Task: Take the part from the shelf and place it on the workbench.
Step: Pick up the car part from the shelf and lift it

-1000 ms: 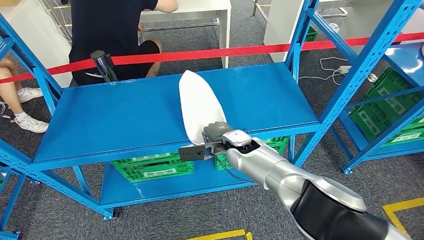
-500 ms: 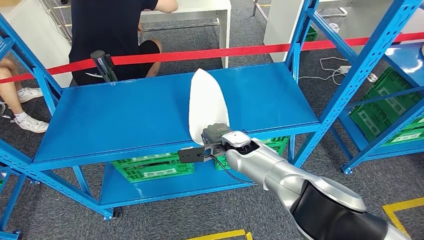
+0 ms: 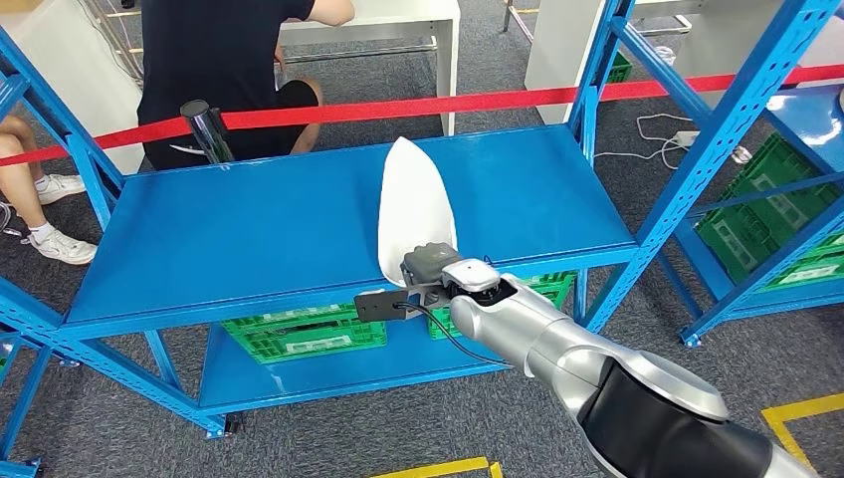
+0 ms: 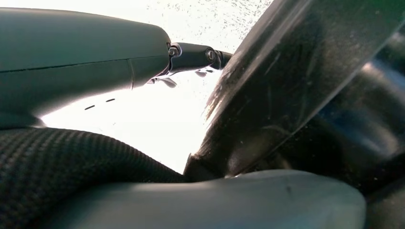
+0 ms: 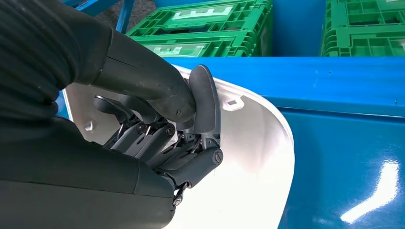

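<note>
- Right wrist view: the right hand (image 5: 157,138) is closed over the wide near end of the white part (image 5: 258,143), thumb and curled fingers both on its inner face
- Head view: that hand (image 3: 433,267) sits at the front edge of the blue shelf (image 3: 249,229); the part (image 3: 415,204) stretches away over the shelf top, narrow tip toward the red tape (image 3: 398,106)
- Left hand (image 4: 71,52): a grey cover and a dark finger show; it is open
- Green crates (image 3: 304,335) sit on the lower level; a person in black (image 3: 219,60) sits beyond the tape
</note>
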